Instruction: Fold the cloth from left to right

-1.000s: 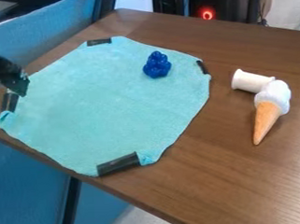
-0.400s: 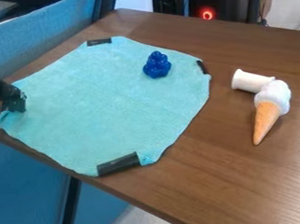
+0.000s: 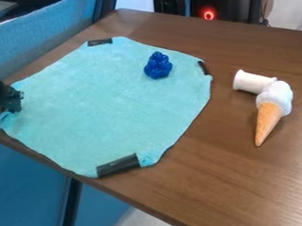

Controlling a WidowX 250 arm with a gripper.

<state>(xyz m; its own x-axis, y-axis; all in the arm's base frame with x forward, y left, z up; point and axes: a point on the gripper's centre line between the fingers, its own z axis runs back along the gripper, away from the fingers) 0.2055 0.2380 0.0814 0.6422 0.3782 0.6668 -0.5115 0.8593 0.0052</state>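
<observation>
The black gripper is at the left edge of the view, low over the cloth's left corner, where a dark strip lies behind it. Whether its fingers hold any fabric cannot be made out. The turquoise cloth lies spread flat on the table, with black strips at several of its corners. A dark blue, grape-like cluster rests on the cloth's upper right part.
On the brown table, right of the cloth, a white cylinder lies against a toy ice cream cone. The table's edge runs close along the cloth's lower left side. A blue partition stands behind at upper left.
From the cloth's upper left side, the gripper has come down to its left corner, then shifted slightly left. The cloth's lower edge has shifted very slightly; the other objects have stayed put.
</observation>
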